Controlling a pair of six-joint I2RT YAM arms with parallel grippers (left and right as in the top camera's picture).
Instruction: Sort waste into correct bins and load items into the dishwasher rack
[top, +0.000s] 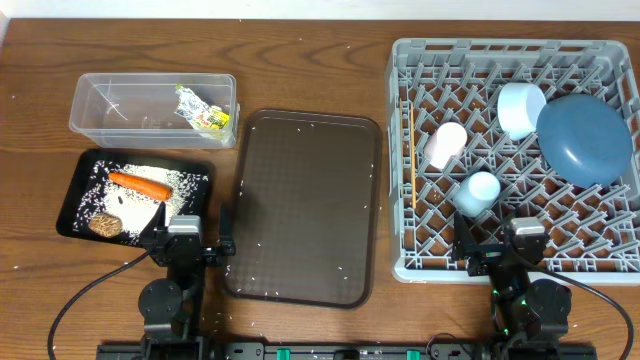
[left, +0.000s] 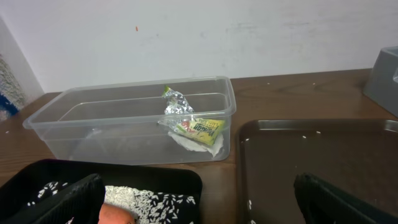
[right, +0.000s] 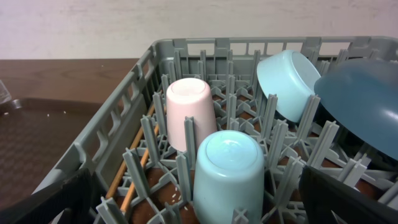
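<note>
Jaws wide apart, empty: left gripper (top: 193, 232), right gripper (top: 510, 248). carrot (top: 140, 184) in black tray (top: 75, 200), just ahead-left of left gripper, long axis crosswise. wrapper (top: 203, 112) in clear tub (top: 90, 100) beyond. bowls (top: 585, 137), chopsticks (top: 411, 160) in rack (top: 400, 150), ahead of right gripper. You look done.

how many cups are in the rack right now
2. The pink cup stands upside down toward the left side of the dishwasher rack. The small light blue cup stands upside down beside it, nearer the arms. No other cup shows.
</note>
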